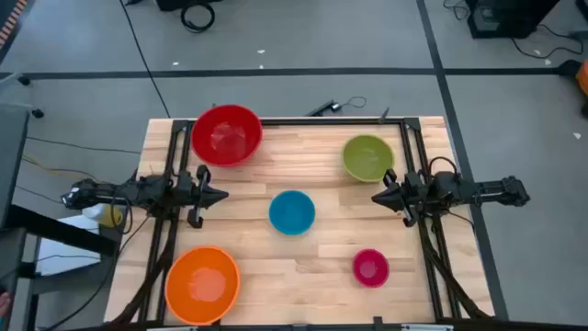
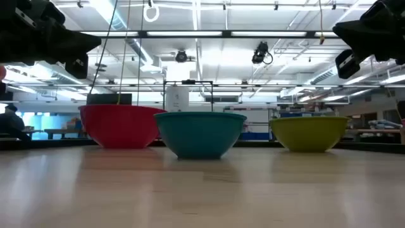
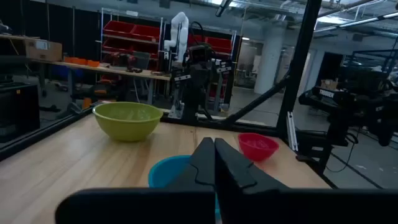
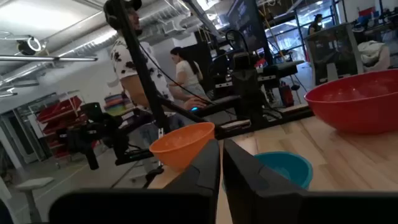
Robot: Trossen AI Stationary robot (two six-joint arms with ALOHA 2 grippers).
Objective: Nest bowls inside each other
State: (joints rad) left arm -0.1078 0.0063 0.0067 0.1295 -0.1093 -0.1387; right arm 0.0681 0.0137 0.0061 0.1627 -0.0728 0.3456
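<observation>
Left gripper [image 1: 220,195] hovers at the table's [image 1: 322,156] left edge, fingers clenched on nothing, with the red bowl [image 1: 226,134] at the far-left corner and the orange bowl [image 1: 202,284] at the near-left corner flanking it. Blue bowl [image 1: 292,211] sits mid-table with open wood all round, between both arms. Pink bowl [image 1: 370,268] lies near-right, green bowl [image 1: 367,157] far-right just beside the right gripper [image 1: 378,198], fingers clenched empty; five bowls, all apart, none nested.

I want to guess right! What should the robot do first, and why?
Probably open the left gripper and reach for the orange bowl, to set it in the red bowl. All five bowls sit apart, none nested; both grippers are shut and empty.
</observation>
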